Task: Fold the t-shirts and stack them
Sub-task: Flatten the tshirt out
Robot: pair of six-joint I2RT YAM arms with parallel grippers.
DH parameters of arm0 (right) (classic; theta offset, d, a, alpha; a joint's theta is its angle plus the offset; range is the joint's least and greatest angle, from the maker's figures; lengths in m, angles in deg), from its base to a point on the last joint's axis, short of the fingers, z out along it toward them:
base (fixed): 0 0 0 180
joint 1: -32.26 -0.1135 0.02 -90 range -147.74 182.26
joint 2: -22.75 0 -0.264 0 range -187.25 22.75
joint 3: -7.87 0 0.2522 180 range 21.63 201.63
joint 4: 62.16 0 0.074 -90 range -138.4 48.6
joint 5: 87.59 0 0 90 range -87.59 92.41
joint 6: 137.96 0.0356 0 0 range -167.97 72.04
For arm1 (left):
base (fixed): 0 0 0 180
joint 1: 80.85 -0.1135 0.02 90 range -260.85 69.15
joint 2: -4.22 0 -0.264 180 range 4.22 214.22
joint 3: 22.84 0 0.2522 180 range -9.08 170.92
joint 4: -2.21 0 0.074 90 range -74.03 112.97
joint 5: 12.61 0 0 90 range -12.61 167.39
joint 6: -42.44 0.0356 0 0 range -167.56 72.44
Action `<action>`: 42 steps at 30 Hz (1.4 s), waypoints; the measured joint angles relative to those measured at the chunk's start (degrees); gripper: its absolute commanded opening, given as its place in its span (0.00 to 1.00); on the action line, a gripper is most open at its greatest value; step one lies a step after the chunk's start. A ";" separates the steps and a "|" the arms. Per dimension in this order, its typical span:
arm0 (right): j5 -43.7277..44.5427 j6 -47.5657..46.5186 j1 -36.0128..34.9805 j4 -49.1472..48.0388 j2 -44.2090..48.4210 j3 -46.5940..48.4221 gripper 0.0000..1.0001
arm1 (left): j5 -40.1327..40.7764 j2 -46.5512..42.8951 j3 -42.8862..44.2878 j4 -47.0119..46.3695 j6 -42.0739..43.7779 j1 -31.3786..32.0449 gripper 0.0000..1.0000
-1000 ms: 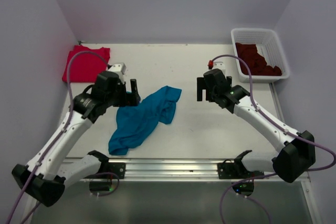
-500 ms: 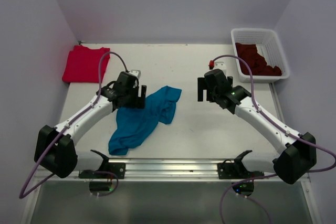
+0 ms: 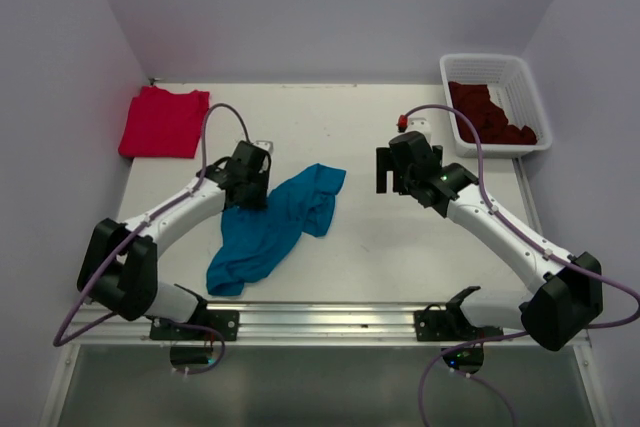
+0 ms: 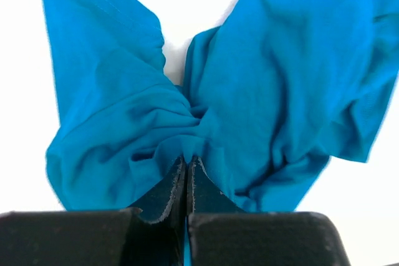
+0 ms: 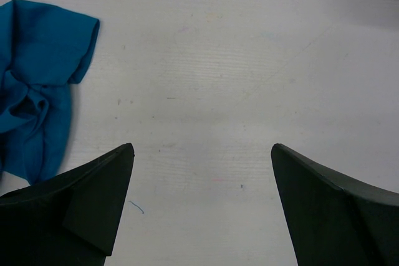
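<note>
A crumpled shirt [image 3: 270, 227] lies on the table [image 3: 340, 127], my left pincer [image 3: 250, 191] at its left edge, my right pincer [image 3: 392, 175] to its right. Folded shirt [image 3: 162, 122] back-left, basket [image 3: 497, 61] holding shirts [image 3: 490, 115] back-right.

light bright, even | shadows soft, faint | table [image 4: 25, 91] blown white beyond left gripper [image 4: 187, 161] | focus sharp

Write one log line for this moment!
left pincer: shut on teal shirt | right pincer: open, over table | red shirt: folded, far left | maroon shirts: in basket

place: robotics lab booth | evidence: bare lavender walls [image 3: 330, 7], white table [image 3: 370, 237], aluminium mounting rail [image 3: 330, 319]
</note>
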 measured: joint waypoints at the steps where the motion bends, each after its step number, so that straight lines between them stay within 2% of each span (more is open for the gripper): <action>1: -0.13 0.00 0.00 -0.15 -0.02 -0.02 0.96 | 0.02 -0.98 0.33 0.76 -0.04 0.00 0.00; 4: -0.92 0.02 0.00 -0.87 -0.28 -0.04 0.96 | 1.46 -5.75 4.74 5.31 -0.42 0.31 0.00; 9: -4.04 -0.02 0.00 -3.32 -3.52 0.07 0.96 | 5.42 -12.92 21.94 11.76 -0.17 0.81 0.00; 13: -8.44 -0.28 0.02 -5.46 -10.43 2.27 0.96 | 8.26 -15.72 34.56 14.60 0.72 0.98 0.00; 16: -11.87 -0.52 0.00 -6.86 -15.80 5.33 0.96 | 10.10 -16.24 38.93 17.42 1.18 1.03 0.00; 22: -15.06 -1.31 0.00 -8.39 -24.20 14.01 0.96 | 12.87 -14.62 40.00 22.91 2.32 1.03 0.00; 28: -15.23 -1.49 0.00 -8.79 -27.61 16.74 0.96 | 14.45 -13.94 40.00 24.61 3.10 1.03 0.00; 32: -13.92 -0.76 0.00 -8.79 -28.65 15.43 0.96 | 15.23 -13.94 39.78 24.59 3.63 1.03 0.00; 37: -12.52 0.28 0.00 -9.11 -28.63 8.20 0.94 | 15.67 -13.94 39.26 24.57 4.07 1.03 0.00; 42: -12.41 0.39 0.04 -9.07 -29.64 5.22 0.89 | 15.87 -13.94 38.77 24.17 4.13 1.03 0.00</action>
